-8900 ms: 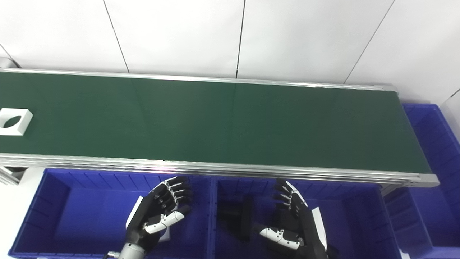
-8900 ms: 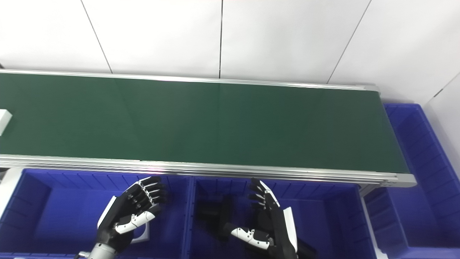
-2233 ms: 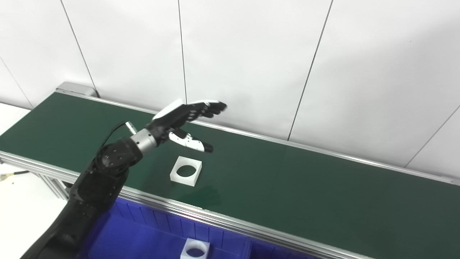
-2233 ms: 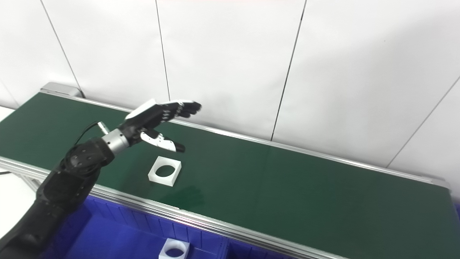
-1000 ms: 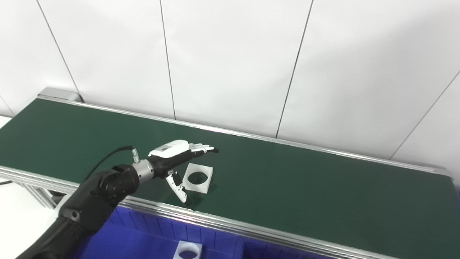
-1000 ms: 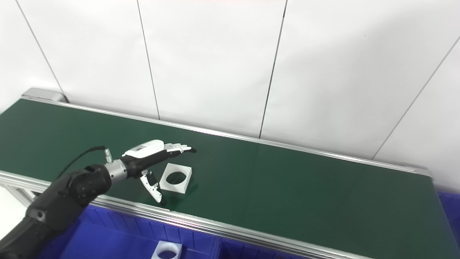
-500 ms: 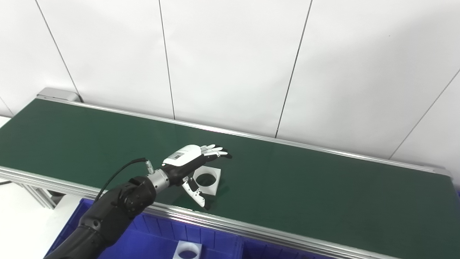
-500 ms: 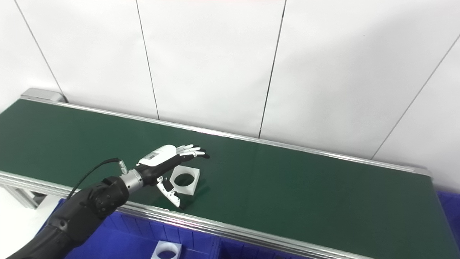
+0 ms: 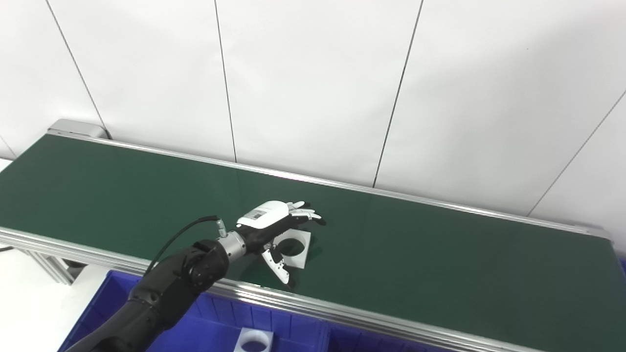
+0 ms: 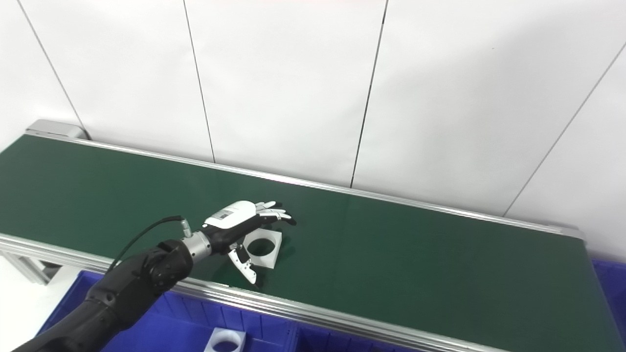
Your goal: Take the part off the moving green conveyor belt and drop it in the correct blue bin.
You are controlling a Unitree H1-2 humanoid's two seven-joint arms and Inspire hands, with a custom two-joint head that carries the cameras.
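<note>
A flat white square part with a round hole lies on the green conveyor belt, near its front rail. My left hand hovers low over the part's left half, open. Its fingers stretch above the part's far edge and the thumb points down at the near left corner. I cannot tell whether it touches the part. The same part and left hand show in the right eye view. My right hand is out of sight.
Blue bins stand below the belt's front rail. One of them holds another white square part with a hole. A white panelled wall runs behind the belt.
The part has ridden the belt to the right. My left hand has come down from above the belt and followed it, its fingers and thumb now straddling the part.
</note>
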